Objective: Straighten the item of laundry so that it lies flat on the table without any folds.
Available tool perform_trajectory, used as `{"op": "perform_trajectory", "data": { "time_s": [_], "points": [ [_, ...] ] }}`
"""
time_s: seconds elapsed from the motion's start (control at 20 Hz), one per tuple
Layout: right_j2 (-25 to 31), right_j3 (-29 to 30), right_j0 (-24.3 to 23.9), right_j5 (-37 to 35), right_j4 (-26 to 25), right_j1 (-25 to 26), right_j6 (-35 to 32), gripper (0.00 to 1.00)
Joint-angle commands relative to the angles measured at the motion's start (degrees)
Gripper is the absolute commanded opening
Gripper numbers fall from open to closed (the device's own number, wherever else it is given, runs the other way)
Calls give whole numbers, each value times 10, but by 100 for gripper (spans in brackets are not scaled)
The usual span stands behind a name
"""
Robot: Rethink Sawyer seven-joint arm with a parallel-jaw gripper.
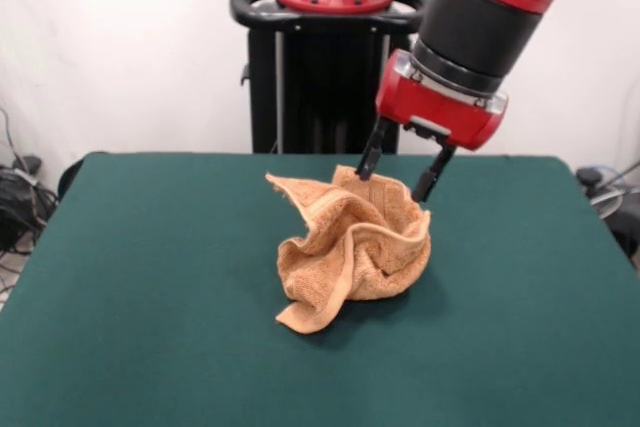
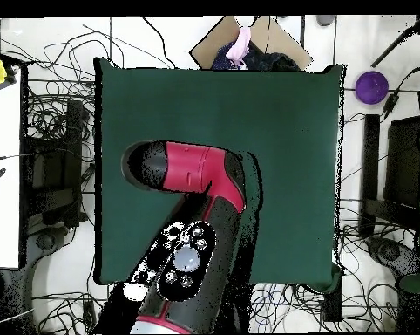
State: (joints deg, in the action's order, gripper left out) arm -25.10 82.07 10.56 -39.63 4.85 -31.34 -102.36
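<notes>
From my seat I take the towel as my landmark: it sits crumpled in a tall, ruffled heap about the middle of the counter, with one loose corner trailing out at its near side and touching the green top. Nothing of it lies flat yet, so I judge the straightening has hardly begun. Behind that corner the folds rise to a ridge. At the towel's far edge, just above that ridge, hangs the gripper, its two dark fingers spread apart, their tips at or just over the cloth and clamping nothing that I can see. So the towel lies directly below the gripper and towards me. In the overhead view the arm hides the towel entirely.
</notes>
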Motion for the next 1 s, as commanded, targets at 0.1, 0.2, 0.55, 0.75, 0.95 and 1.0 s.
{"op": "perform_trajectory", "data": {
  "time_s": [0.1,0.2,0.55,0.75,0.95,1.0],
  "points": [
    [-16,-16,25,-32,20,35,-186,100],
    [-13,-13,22,-25,20,36,-175,100],
    [16,-14,26,-4,26,39,-142,100],
    [64,5,9,14,40,24,-102,100],
    [99,23,-4,42,45,15,-77,100],
    [109,27,-7,47,46,13,-71,100]
  ]
}}
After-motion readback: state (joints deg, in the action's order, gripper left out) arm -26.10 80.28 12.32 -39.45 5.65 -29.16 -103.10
